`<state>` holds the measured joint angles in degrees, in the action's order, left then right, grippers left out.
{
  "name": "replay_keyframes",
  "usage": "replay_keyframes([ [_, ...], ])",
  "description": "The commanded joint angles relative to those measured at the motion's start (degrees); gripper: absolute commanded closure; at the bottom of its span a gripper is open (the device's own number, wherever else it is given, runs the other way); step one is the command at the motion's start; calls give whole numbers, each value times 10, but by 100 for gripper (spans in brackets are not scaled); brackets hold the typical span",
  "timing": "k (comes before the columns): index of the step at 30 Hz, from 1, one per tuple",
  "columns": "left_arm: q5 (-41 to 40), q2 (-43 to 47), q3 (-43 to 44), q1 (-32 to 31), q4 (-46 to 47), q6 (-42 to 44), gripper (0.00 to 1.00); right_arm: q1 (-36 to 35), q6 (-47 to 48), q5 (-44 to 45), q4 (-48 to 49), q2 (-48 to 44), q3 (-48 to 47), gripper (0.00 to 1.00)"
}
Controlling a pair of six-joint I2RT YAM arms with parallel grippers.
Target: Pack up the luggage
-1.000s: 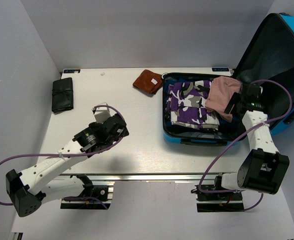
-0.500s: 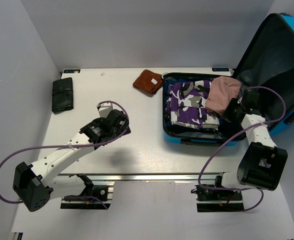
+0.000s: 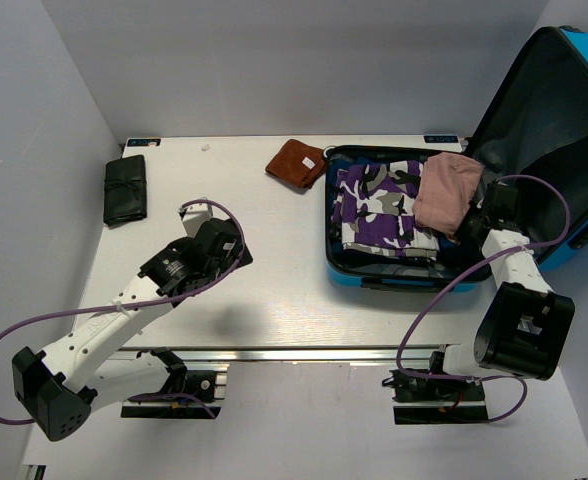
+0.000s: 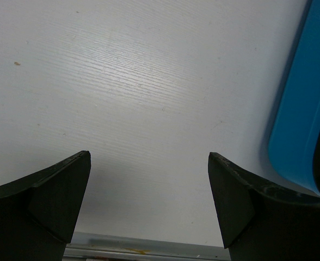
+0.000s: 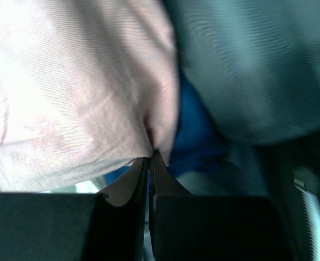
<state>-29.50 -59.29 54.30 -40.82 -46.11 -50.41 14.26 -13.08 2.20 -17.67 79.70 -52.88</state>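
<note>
The blue luggage (image 3: pixel 394 283) lies open at the table's right, its lid (image 3: pixel 564 110) propped up on the right. Inside are a purple camouflage garment (image 3: pixel 379 205) and a pink garment (image 3: pixel 444 195) on the right side. My right gripper (image 3: pixel 471 215) sits at the pink garment's right edge. In the right wrist view its jaws (image 5: pixel 150 155) are shut, with a fold of the pink garment (image 5: pixel 78 92) pinched at the tips. My left gripper (image 3: pixel 229 245) hovers over bare table left of the case, open (image 4: pixel 149 206) and empty, the blue shell (image 4: pixel 299 109) at the right of its view.
A brown folded item (image 3: pixel 296 163) lies on the table by the case's back-left corner. A black rolled pouch (image 3: pixel 125 189) rests at the table's far left. White walls enclose the table on the left and back.
My right gripper has closed from open onto the pink garment's edge. The left arm shifted a little left and back over the table, still open.
</note>
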Motion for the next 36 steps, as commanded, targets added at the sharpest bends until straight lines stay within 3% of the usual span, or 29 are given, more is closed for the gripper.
replay_keyframes([
  [1, -24, 16, 25, 3, -19, 5, 2, 9, 11, 100, -46, -13, -52, 100],
  [11, -42, 3, 41, 3, -15, 14, 2, 16, 33, 255, -108, 25, -107, 100],
  [21, -36, -36, 63, 3, 0, 35, 2, 10, 45, 202, -98, 59, -93, 100],
  [22, -34, -37, 63, 3, 1, 37, 2, 10, 46, 189, -98, 56, -94, 92],
  [23, -35, -39, 65, 8, 5, 39, 2, 9, 52, 159, -98, 51, -94, 67],
  [25, -33, -47, 70, 8, 11, 47, 2, 8, 55, 130, -102, 30, -99, 42],
  [27, -34, -61, 81, 8, 13, 53, 2, 7, 61, 110, -105, 8, -107, 37],
  [28, -33, -66, 84, 8, 14, 55, 2, 6, 63, 78, -105, -15, -116, 30],
  [29, -32, -72, 92, 13, 17, 57, 2, 3, 67, 63, -105, -25, -122, 11],
  [36, -15, -84, 107, 19, 30, 68, 2, -33, 75, 16, -140, -36, -187, 11],
])
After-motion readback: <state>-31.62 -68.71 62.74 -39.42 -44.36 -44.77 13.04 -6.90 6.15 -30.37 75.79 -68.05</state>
